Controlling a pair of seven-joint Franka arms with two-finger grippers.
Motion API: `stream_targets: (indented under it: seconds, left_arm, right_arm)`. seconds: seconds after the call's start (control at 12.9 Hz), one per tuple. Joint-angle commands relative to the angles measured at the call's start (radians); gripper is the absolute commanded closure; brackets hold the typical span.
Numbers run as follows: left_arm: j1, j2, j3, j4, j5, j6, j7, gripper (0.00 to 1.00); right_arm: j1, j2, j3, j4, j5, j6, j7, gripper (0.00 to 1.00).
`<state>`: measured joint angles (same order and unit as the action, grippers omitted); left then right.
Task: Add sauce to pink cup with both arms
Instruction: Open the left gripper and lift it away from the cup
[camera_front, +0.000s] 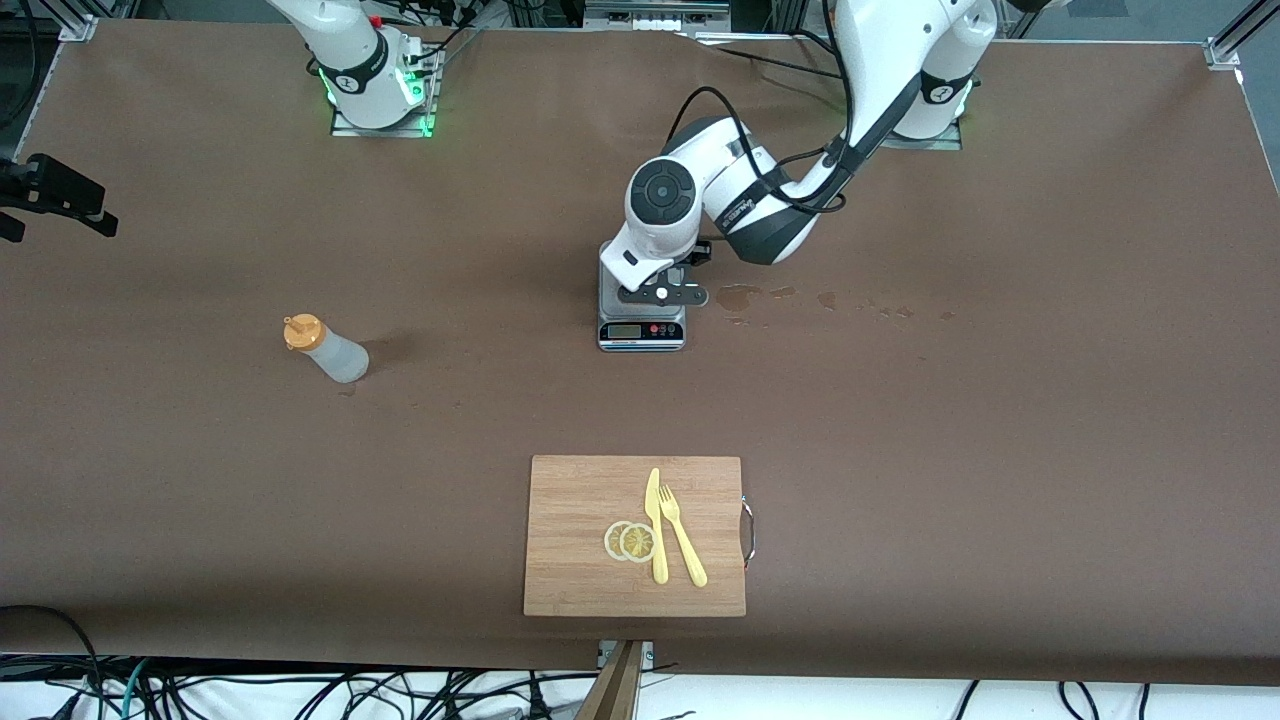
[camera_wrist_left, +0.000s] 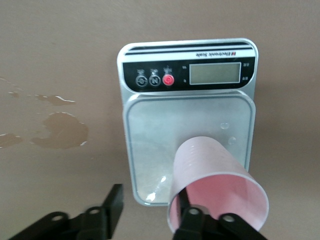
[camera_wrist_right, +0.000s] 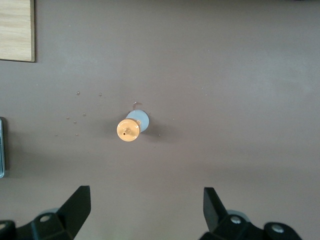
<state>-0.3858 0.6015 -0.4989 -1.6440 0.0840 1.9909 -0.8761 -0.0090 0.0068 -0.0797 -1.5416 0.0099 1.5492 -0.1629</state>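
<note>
Hanging low over the kitchen scale (camera_wrist_left: 160, 125), the left gripper (camera_wrist_left: 150, 197) has its fingers apart and grips nothing. One finger stands inside the pink cup (camera_wrist_left: 210, 165), close to the cup's wall, and the other is outside, apart from it. The cup stands on the scale's steel plate, toward one corner and not in the middle.

The right gripper (camera_wrist_right: 147, 200) is wide open and empty. It hovers over the squeeze bottle (camera_front: 330, 352), which stands upright on the surface, well apart from the scale, toward the right arm's end.

The nearest risk, I think, is at the cup. If the left gripper rises at a slant, the inner finger may catch the rim and tip the light cup, or push it off the plate. If the cup is not held while the sauce is poured, the nozzle may knock it over.

The bottle is round and soft. A grasp that is off-centre may topple it, and a hard squeeze may push sauce out too early. Wet stains (camera_front: 738, 297) lie on the surface just beside the scale.

A wooden cutting board (camera_front: 580, 520) with a plastic knife, a fork and lemon slices lies nearer to the front camera, away from the work.

On the scale's panel I can read "Electronic Scale". Its display is blank.
</note>
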Motion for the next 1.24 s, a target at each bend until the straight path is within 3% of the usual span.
stream_targets:
  seconds: [0.0,0.23,0.54,0.85,1.16]
  left_arm:
    - [0.004,-0.046,-0.003,0.009,0.008,-0.037,-0.018,0.00]
    - [0.027,-0.112,-0.003,0.050,0.008,-0.128,-0.007,0.00]
    - [0.080,-0.135,-0.004,0.232,0.007,-0.384,-0.006,0.00]
    - [0.230,-0.150,-0.009,0.294,0.007,-0.440,0.020,0.00]
    - [0.393,-0.154,-0.006,0.349,-0.026,-0.512,0.172,0.00]
  right_arm:
    - [-0.005,0.004,-0.002,0.020,0.012,-0.006,-0.009,0.00]
    - [-0.005,0.004,-0.002,0.020,0.012,-0.006,-0.009,0.00]
    - [-0.006,0.004,-0.002,0.020,0.012,-0.006,-0.009,0.00]
    - [-0.008,0.004,-0.002,0.020,0.012,-0.006,-0.009,0.00]
    - [-0.011,0.010,-0.002,0.021,0.012,0.000,-0.009,0.00]
